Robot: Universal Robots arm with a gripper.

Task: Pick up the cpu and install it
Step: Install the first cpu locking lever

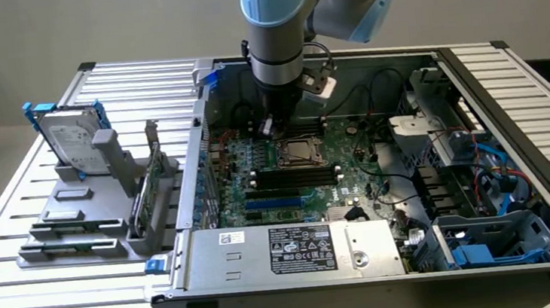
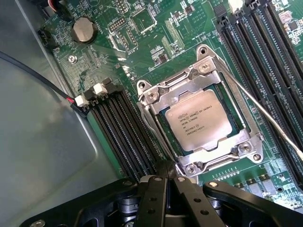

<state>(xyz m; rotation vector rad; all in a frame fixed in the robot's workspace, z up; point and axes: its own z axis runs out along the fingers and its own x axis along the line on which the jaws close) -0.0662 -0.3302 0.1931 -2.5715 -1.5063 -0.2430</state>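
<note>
- Cpu (image 2: pixel 202 119) lies flat in the metal socket frame (image 2: pixel 201 71) on the green motherboard (image 2: pixel 156 33), between banks of black memory slots (image 2: pixel 120 132).
- Its silver lid carries small printed lines; the first looks like "INTEL", the rest too fine to read.
- Square chip, edges lined up with the frame.
- Gripper (image 2: pixel 168 182) hangs just beside the socket, jaws clenched together, empty.
- White-labelled power supply (image 1: pixel 295 249) fronts the open case (image 1: pixel 512 101) on the slatted worktop (image 1: pixel 46 297).

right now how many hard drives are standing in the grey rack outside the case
1. The hard drive, silver with blue brackets, stands upright at the far end of the grey rack, on the exterior view's left of the computer case. More drives may sit hidden inside the case.
</note>
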